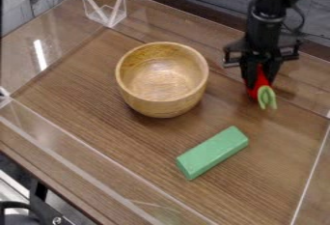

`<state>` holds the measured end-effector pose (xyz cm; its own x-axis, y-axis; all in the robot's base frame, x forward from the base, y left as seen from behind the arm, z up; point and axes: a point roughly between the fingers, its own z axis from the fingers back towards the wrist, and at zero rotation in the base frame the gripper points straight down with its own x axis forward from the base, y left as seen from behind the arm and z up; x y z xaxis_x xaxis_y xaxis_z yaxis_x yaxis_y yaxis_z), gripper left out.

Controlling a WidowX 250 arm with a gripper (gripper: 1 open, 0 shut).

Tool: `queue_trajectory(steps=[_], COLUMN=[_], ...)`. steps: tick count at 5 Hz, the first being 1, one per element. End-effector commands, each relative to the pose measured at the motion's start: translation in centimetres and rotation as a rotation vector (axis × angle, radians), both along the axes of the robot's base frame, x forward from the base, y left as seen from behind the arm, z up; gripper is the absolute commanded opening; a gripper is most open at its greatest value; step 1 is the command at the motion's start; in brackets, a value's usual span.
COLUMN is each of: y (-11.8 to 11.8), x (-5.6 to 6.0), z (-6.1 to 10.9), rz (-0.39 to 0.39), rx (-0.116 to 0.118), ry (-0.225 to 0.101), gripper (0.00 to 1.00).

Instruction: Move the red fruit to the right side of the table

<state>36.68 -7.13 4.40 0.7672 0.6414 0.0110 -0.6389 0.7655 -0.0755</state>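
Small bright red strawberry (263, 83) with pale green leafy end, gripped between fingers (263, 65) closed on it

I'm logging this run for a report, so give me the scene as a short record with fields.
Item being moved: small red toy strawberry with a green leafy end
Pincer: black pincer, closed on the strawberry
Strawberry's place: over the right part of the brown wood-grain table; whether it touches the tabletop, cannot tell
Container: round light-wood bowl, left of the strawberry, nothing seen inside
Other item: green rectangular block, nearer the camera than the bowl and strawberry
Task state: strawberry at the right side, not yet released
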Motion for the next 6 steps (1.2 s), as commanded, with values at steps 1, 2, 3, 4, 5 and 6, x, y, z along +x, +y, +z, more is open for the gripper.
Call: queue_trajectory(steps=[1,2,3,4,5,6], y=[-1.4,-2.2,-2.8,-3.4,-3.9,-4.5], x=[0.6,0.4,0.3,0.2,0.1,0.0], z=[0.2,-1.0,-1.9,-2.2,-2.2,-2.2], rz=[0.056,0.071,0.091,0.119,0.141,0.159], rx=[-0.012,-0.021,-0.031,-0.042,-0.054,-0.066], ry=[-0.042,-0.043,-0.044,-0.048,-0.055,-0.062], gripper=[0.0,0.0,0.0,0.0,0.0,0.0])
